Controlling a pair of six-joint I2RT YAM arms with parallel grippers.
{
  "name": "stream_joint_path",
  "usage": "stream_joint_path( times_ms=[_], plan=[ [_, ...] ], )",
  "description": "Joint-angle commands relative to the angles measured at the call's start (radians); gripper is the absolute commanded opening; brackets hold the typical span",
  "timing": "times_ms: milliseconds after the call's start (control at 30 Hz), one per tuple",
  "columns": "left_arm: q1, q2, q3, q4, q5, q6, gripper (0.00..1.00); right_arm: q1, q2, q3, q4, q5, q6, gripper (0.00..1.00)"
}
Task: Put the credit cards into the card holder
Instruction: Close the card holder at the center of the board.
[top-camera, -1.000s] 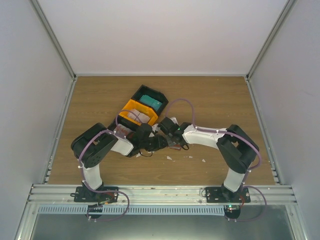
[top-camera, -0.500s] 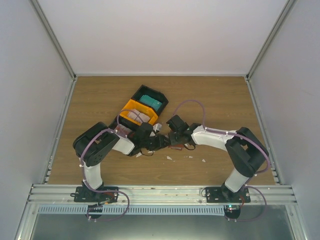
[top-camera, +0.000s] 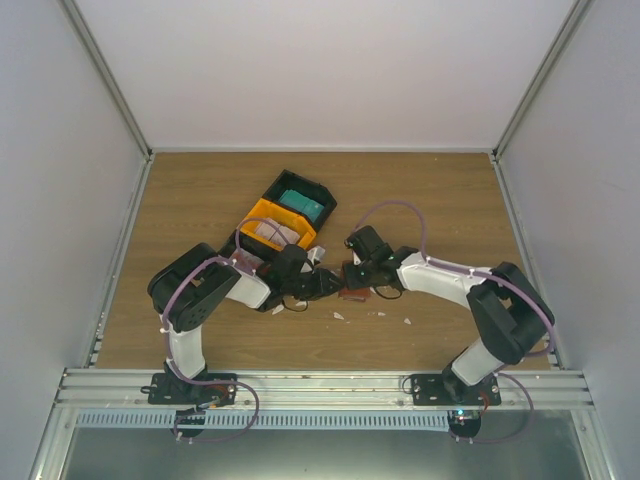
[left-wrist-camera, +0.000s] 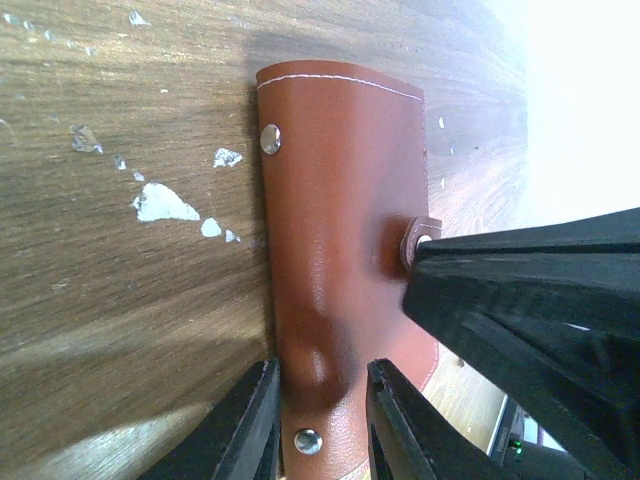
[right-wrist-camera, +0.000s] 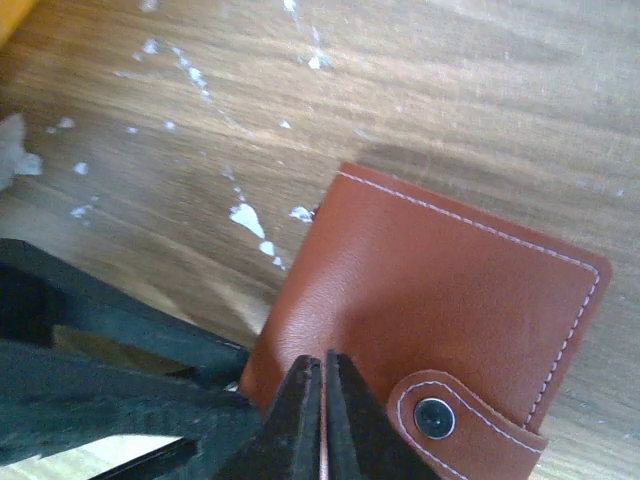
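The left hand (left-wrist-camera: 320, 425) grasps one end of the card holder (left-wrist-camera: 340, 200), a finger on each side. The right hand (right-wrist-camera: 322, 395) is clenched tight, tips at its edge by the snap tab (right-wrist-camera: 440, 415). The holder, reddish-brown leather with white stitching, lies closed on the wooden bench (left-wrist-camera: 110, 300).

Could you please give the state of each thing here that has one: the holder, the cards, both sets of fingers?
card holder: folded shut, flat on the table, tab over its edge.
left gripper: fingers partly apart astride the holder's end; grip unclear.
right gripper: fingers shut on the holder's edge beside the tab.
teal credit cards: lying in the black bin.
whitish credit cards: lying in the orange bin.
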Motion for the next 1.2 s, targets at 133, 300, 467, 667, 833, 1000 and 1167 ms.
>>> stream_joint_path(
  times_ms=[133, 300, 467, 667, 833, 1000, 1167],
  plan=[
    [-0.01, 0.067, -0.027, -0.205, -0.058, 0.03, 0.28, -0.017, -0.139, 0.009, -0.034, 0.085, 0.011, 0.22],
    [-0.01, 0.065, -0.024, -0.207, -0.056, 0.032, 0.28, -0.063, -0.139, -0.045, -0.055, 0.068, 0.05, 0.19],
    [-0.01, 0.068, -0.024, -0.208, -0.057, 0.032, 0.28, -0.065, -0.102, -0.048, -0.035, 0.026, 0.037, 0.14],
    [-0.01, 0.069, -0.024, -0.21, -0.058, 0.032, 0.28, -0.066, -0.08, -0.044, -0.03, 0.019, 0.019, 0.13],
    [-0.01, 0.071, -0.02, -0.213, -0.058, 0.032, 0.28, -0.065, -0.06, -0.046, -0.023, 0.019, 0.015, 0.13],
    [-0.011, 0.074, -0.017, -0.213, -0.057, 0.033, 0.28, -0.065, -0.043, -0.043, -0.014, 0.019, 0.007, 0.13],
    [-0.01, 0.074, -0.019, -0.214, -0.057, 0.032, 0.28, -0.065, -0.025, -0.04, -0.016, 0.019, 0.005, 0.12]
  ],
)
